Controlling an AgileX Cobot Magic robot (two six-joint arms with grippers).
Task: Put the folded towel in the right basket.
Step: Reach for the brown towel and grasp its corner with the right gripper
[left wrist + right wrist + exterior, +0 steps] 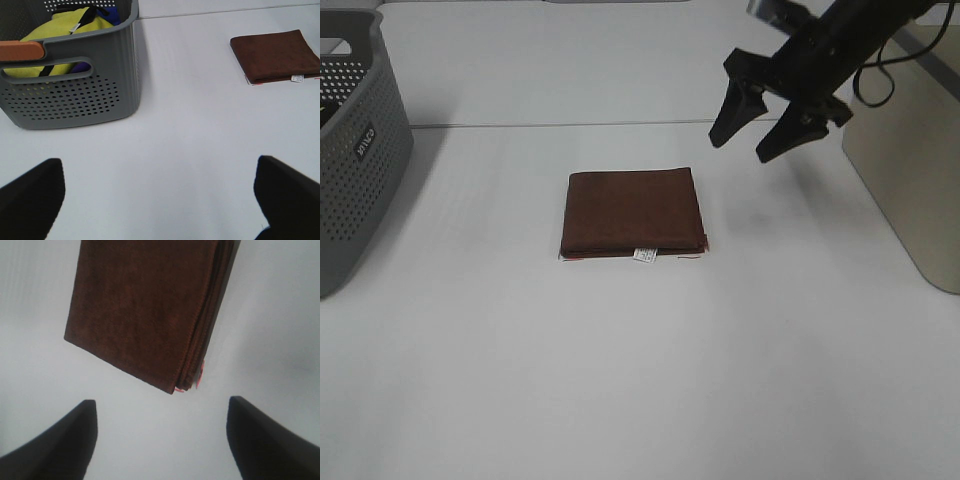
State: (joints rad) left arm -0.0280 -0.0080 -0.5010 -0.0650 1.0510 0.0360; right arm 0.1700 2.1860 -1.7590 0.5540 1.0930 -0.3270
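Note:
The folded towel (632,212) is a flat dark reddish-brown square lying in the middle of the white table, with a small white tag at its near edge. It also shows in the left wrist view (275,55) and the right wrist view (150,310). My right gripper (760,127) is open and empty, raised in the air to the right of and behind the towel. The right basket (910,170) is the beige bin at the right edge. My left gripper (160,195) is open and empty, out of the high view.
A grey perforated basket (355,150) with a label stands at the far left; in the left wrist view it (75,85) holds yellow and blue items. A seam in the table (560,124) runs across behind the towel.

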